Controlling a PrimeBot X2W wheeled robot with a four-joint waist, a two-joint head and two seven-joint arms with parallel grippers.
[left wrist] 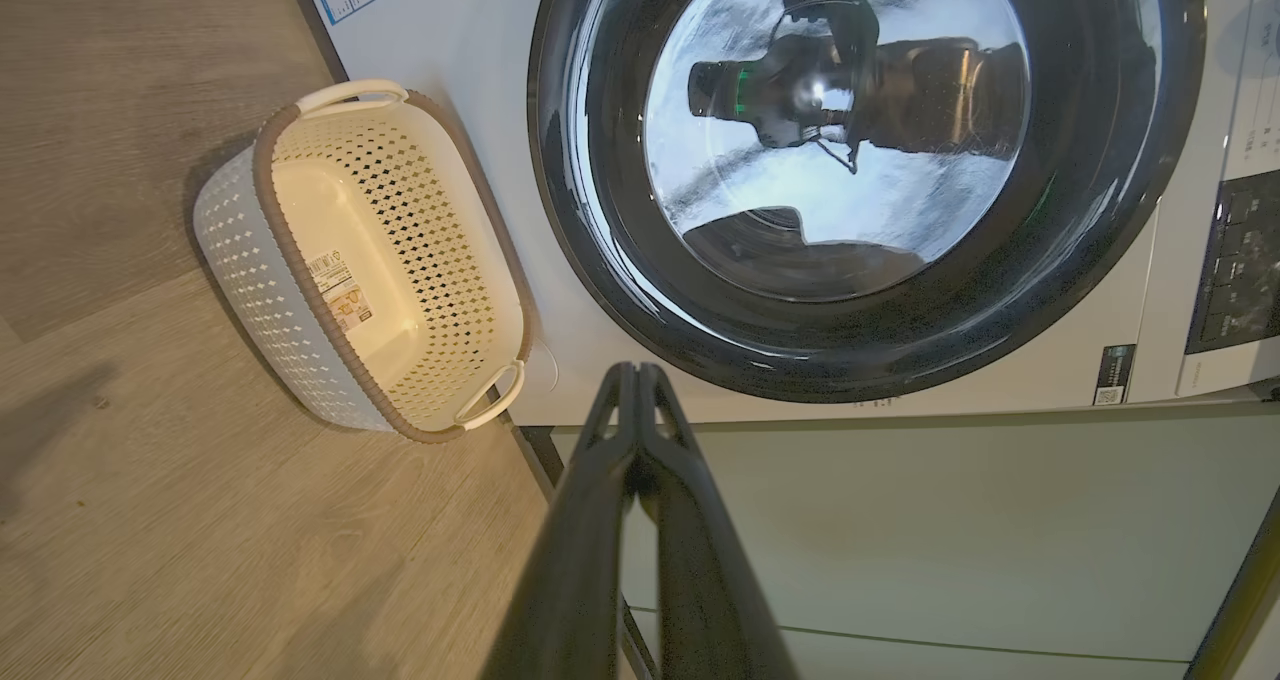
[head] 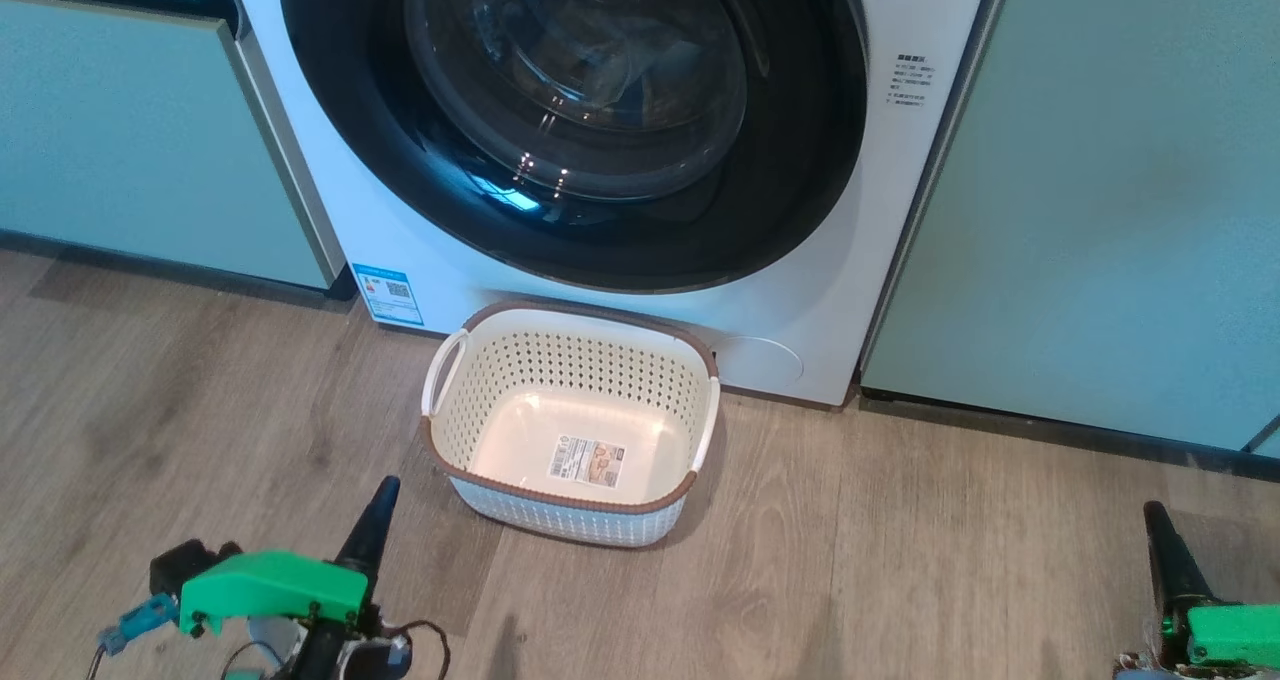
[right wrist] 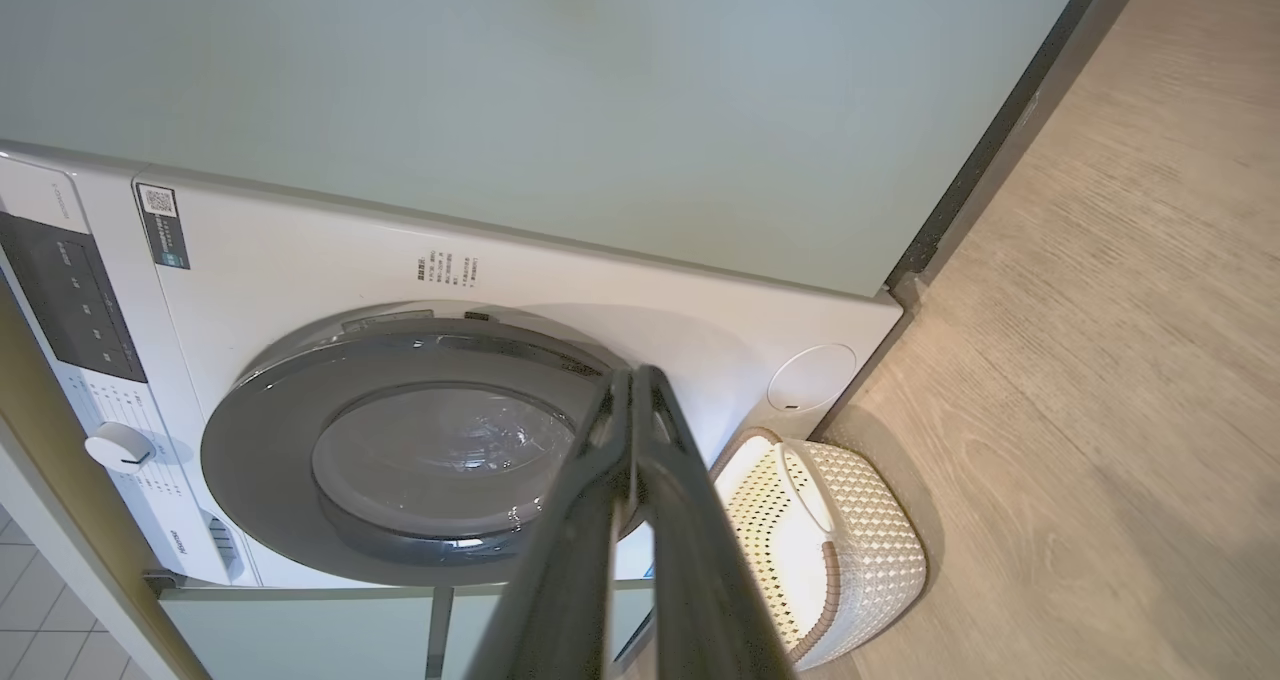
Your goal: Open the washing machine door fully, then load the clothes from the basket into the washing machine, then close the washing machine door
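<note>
The washing machine point(head: 800, 310) stands white between cabinets, and its washing machine door point(head: 400, 190), a black-rimmed round door with a glass bowl, lies closed flat against the front; the door point(left wrist: 1100, 260) point(right wrist: 260, 440) appears in both wrist views too. On the floor just before the machine sits the cream basket point(head: 560, 370) point(left wrist: 240, 260) point(right wrist: 860, 550), holding nothing but the label on its floor. The clothes show dimly through the door's glass, inside the machine. My left gripper point(head: 383, 490) point(left wrist: 632, 370) is shut and empty, low left of the basket. Far to the right, my right gripper point(head: 1155, 510) point(right wrist: 632, 372) is shut and empty as well.
Pale green cabinet panels flank the machine on the left point(head: 120, 130) and right point(head: 1100, 210). A blue label sticker point(head: 388, 293) sits low on the machine's front. Wood-look floor point(head: 900, 560) stretches between my grippers and round the basket.
</note>
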